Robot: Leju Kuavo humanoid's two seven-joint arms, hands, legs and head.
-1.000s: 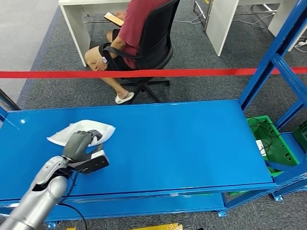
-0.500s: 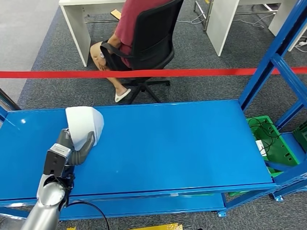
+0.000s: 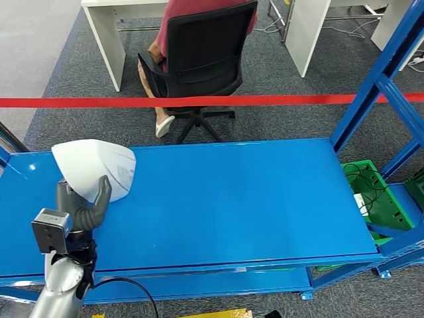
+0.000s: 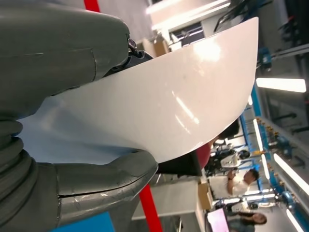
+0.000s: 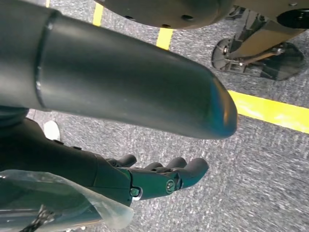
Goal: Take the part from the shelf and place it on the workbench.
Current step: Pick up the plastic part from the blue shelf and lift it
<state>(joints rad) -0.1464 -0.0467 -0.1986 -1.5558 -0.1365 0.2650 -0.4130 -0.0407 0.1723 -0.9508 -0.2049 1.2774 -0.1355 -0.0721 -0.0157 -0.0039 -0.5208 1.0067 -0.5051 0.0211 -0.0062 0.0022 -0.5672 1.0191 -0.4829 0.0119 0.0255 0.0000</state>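
The part is a smooth white curved shell, lifted off the blue shelf at its left end. My left hand holds it from below, thumb up against its underside. In the left wrist view the white shell lies clamped between the grey thumb and the fingers. My right hand hangs beside my body over grey carpet, fingers apart and holding nothing.
A red tape barrier runs behind the shelf. Beyond it a person sits in a black office chair at a white desk. Blue shelf uprights and green bins stand at the right.
My left hand has lifted the white shell off the shelf, turned it upright and drawn it toward the left front. The person's chair has swivelled away.
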